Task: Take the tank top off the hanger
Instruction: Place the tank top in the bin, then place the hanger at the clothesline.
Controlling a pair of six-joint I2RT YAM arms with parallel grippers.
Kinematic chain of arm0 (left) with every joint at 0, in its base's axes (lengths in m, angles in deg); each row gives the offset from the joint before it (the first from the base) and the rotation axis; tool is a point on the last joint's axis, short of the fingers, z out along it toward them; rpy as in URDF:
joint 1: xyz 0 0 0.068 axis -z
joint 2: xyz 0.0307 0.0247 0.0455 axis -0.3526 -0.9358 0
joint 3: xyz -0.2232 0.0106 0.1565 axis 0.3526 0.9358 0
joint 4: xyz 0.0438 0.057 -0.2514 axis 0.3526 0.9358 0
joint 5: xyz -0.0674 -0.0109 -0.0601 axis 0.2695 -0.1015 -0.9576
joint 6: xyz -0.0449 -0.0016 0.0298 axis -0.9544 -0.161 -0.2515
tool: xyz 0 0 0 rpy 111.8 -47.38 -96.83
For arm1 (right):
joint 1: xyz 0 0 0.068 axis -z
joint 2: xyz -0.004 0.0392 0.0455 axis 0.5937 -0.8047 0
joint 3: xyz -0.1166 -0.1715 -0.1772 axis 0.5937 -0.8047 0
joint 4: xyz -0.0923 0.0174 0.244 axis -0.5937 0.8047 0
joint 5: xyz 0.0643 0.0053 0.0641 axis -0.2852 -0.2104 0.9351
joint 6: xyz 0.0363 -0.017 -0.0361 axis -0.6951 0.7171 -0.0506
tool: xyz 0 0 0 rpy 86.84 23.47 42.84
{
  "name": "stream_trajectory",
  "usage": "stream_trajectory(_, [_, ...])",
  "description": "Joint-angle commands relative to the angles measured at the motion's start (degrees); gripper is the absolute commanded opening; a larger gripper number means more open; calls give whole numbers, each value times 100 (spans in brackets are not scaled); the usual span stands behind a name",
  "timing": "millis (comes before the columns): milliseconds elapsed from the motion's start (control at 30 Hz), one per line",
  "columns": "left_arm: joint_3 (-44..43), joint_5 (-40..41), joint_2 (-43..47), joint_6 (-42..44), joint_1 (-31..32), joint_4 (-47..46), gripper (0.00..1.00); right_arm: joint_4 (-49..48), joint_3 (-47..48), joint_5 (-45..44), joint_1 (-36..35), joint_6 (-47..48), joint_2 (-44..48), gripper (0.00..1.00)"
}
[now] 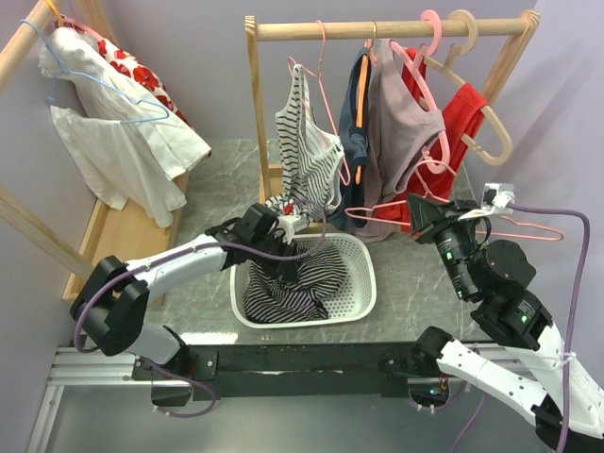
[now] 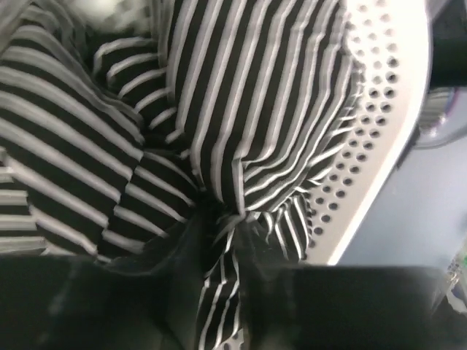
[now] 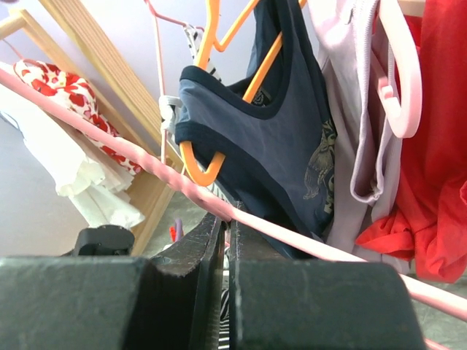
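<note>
Two wooden racks take up most of the space. A side rack (image 1: 19, 57) runs along the table's left edge with a white blouse (image 1: 113, 142) on it. The back rack (image 1: 377, 30) spans the far edge and carries a pale striped top (image 1: 307, 142), a navy top (image 1: 359, 123), a mauve top (image 1: 401, 123) and a red top (image 1: 462, 123).

The table (image 1: 415, 283) is grey and stone-look. Near the middle of its near edge sits a white perforated basket (image 1: 362, 269). The tank top (image 1: 297, 283), black with white stripes, is heaped inside it, and as far as I can tell it's clear of the hanger (image 1: 528, 229). That's the thin pink wire one, off the rail and held roughly level over the right half of the table, apparently bare.

The left gripper (image 1: 274, 247) is down in the basket, fingers pinched nearly together on a bunched fold of the stripes. The right gripper (image 1: 422, 212) is clamped just as tight on the hanger's thin bar.

Handling-wise, I'd guess the tank top is light, floppy jersey that drapes and bunches instead of holding a shape. A single layer could slide out of a pinch, so grab a gathered fold or a strap. The straps look like the bit most likely to snag on the hanger's ends.
</note>
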Motion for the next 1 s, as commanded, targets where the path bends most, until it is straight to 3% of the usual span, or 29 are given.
stream_trajectory(0, [57,944,538,-262,7,-264,41,-126,80,82,26,79,-145,6])
stream_trajectory(67, [74,1041,1012,-368,7,-307,47,-56,124,213,26,9,-224,3])
stream_trajectory(167, [-100,1401,1759,-272,7,-176,66,41,72,407,26,-184,-234,1])
stream_trajectory(333, [-611,1552,2568,149,16,176,78,322,54,688,26,-545,-234,0])
stream_trajectory(700, [-919,296,2447,282,16,-641,79,1096,942,3761,17,-748,-1103,0])
stream_trajectory(967, [-875,-338,2464,-139,78,-1625,79,77,661,3818,34,-1642,-1069,0])
